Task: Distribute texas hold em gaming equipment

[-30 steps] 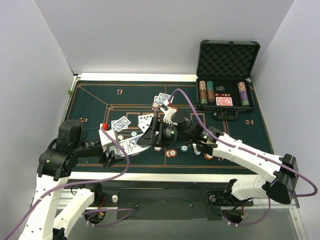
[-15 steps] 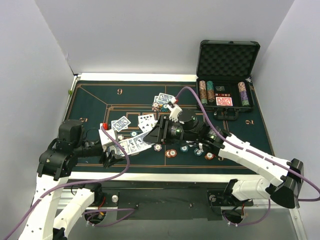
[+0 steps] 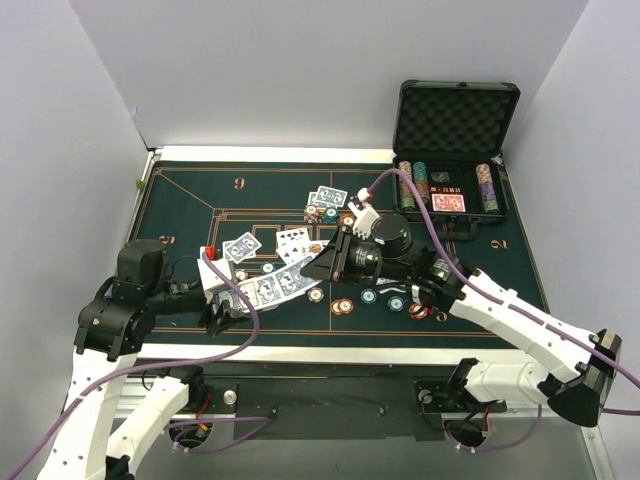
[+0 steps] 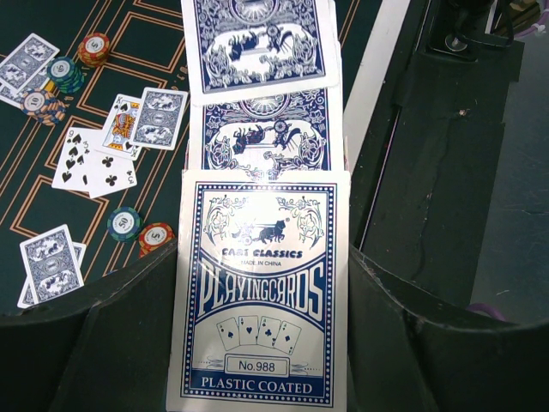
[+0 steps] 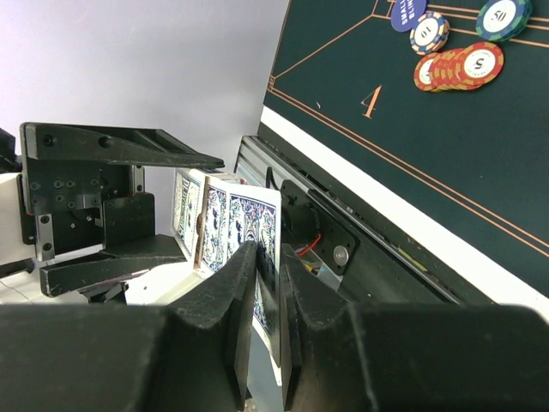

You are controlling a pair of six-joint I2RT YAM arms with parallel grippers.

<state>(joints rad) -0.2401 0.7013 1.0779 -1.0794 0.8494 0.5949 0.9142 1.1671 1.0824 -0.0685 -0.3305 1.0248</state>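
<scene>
From above, the left gripper [image 3: 228, 303] sits low at the near left of the felt [image 3: 190, 195], its jaws pressed on a pack [image 3: 222, 283] from which blue-backed cards [image 3: 268, 290] fan out toward the right gripper [image 3: 312, 266]. That gripper reaches across and meets the far end of the fan. Behind its wrist, chips [image 3: 342, 306] lie in a loose row on the felt. More chips stand in the open case [image 3: 455, 120] well off to the right gripper's far side. The left wrist view shows the left gripper [image 4: 262, 257] with a finger tight against each long side of the pack [image 4: 257, 343]. Two cards [image 4: 257, 137] stick out past its fingertips, one overlapping the other. To the left of these fingers, face-up and face-down cards and a few chips [image 4: 137, 227] lie apart on the felt [image 4: 180, 197]. The right wrist view has the right gripper [image 5: 268, 262] pinched together on one edge of a blue-backed card [image 5: 243, 225]. A second card lies just behind it, and the pack [image 5: 184, 210] is beyond them. The left gripper's black frame is ahead and to the left of these fingers. Up to the right, the felt [image 5: 386, 163] carries a spread stack of red chips [image 5: 459, 64] and two others nearby.
</scene>
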